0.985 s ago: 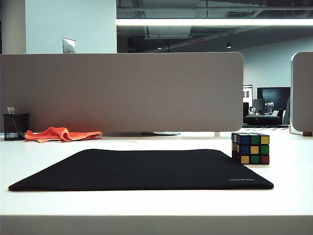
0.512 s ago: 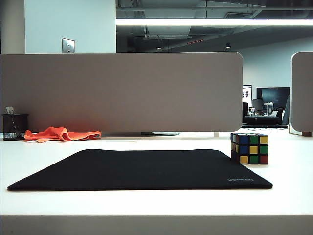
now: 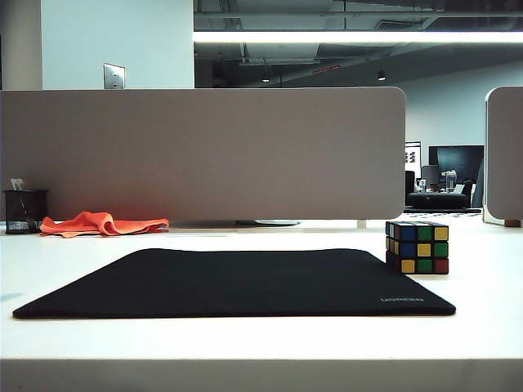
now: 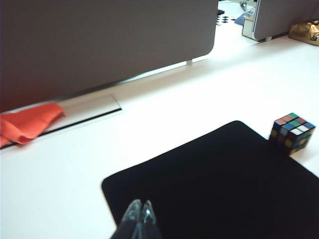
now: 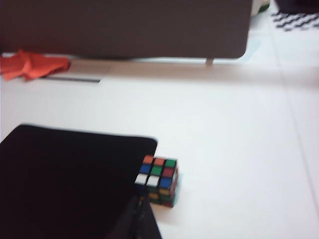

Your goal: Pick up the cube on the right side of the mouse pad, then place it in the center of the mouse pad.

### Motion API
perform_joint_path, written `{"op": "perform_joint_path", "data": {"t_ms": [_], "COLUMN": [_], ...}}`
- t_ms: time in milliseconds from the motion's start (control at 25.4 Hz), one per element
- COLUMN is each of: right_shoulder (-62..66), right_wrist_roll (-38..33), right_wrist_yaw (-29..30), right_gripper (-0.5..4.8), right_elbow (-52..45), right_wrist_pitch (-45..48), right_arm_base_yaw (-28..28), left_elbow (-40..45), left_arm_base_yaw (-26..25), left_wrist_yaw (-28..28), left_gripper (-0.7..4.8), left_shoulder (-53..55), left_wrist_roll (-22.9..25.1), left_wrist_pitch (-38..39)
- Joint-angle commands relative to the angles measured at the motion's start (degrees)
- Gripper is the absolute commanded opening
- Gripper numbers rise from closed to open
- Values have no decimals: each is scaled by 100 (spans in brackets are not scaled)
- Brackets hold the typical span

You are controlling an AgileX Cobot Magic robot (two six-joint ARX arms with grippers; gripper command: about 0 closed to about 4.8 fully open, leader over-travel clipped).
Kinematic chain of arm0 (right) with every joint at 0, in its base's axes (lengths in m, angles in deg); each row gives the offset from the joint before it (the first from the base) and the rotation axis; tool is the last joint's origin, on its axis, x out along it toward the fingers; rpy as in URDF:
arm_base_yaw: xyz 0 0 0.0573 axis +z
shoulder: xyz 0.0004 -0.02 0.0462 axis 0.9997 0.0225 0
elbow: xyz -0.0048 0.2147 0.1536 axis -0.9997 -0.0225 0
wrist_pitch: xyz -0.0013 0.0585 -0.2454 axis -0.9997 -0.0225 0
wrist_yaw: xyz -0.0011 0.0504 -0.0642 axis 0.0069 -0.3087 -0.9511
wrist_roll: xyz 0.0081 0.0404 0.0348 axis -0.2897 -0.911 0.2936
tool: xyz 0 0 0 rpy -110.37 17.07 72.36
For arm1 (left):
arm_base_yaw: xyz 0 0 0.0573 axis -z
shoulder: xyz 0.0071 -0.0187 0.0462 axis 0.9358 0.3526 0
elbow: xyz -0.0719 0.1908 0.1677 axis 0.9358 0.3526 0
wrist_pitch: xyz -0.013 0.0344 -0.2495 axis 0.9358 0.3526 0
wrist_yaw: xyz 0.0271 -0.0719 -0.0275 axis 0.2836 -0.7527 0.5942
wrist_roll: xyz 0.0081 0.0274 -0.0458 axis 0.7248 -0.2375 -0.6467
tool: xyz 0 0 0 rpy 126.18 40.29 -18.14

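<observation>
Cube [image 3: 417, 247] rests on the worktop [image 3: 490, 286], touching the mouse pad's [image 3: 237, 282] right edge, unmoved over the last second. Left tool [image 4: 139, 214] and right tool [image 5: 141, 209], both pressed together and empty, hover above; pickup not yet begun.

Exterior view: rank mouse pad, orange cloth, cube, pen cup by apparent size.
1. mouse pad
2. orange cloth
3. cube
4. pen cup
</observation>
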Motion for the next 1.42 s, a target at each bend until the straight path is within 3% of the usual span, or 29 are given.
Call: {"op": "perform_joint_path", "data": {"t_ms": [39, 197, 512, 551, 591, 630, 709, 748, 867, 985, 1418], "right_shoulder": [52, 225, 1169, 1495, 1644, 1794, 2186, 2424, 3073, 3733, 6155], "right_wrist_roll": [-85, -157, -164, -120, -94, -96, -109, -122, -243, -448, -1099], "right_wrist_yaw": [166, 210, -938, -997, -994, -994, -1003, -1008, -1008, -1010, -1550], "right_gripper": [-2, -2, -1, 13, 60, 140, 403, 479, 479, 479, 479], "right_elbow": [66, 96, 662, 951, 1095, 1252, 1609, 1829, 2476, 3126, 4269], "right_wrist_pitch": [90, 116, -533, -669, -734, -791, -896, -970, -1318, -1705, -2347], "right_arm_base_yaw": [105, 151, 686, 815, 870, 922, 1016, 1043, 1088, 1128, 1130], "left_elbow": [-197, -365, -986, -1067, -1093, -1115, -1123, -1121, -1121, -1121, -1121], "left_arm_base_yaw": [-7, -11, -4, 2, 2, 2, 0, 0, 0, 0, 0], "left_wrist_yaw": [-221, -238, -197, -199, -214, -223, -225, -223, -216, -216, -323], "left_gripper": [-5, -5, -4, 28, 74, 135, 183, 187, 192, 257, 282], "left_shoulder": [157, 369, 1099, 1185, 1213, 1241, 1270, 1296, 1300, 1300, 1331], "left_wrist_roll": [-118, -417, -1040, -1045, -1060, -1137, -1156, -1152, -1150, -1163, -1279], "left_wrist_pitch": [149, 321, 603, 564, 546, 533, 538, 544, 577, 579, 658]}}
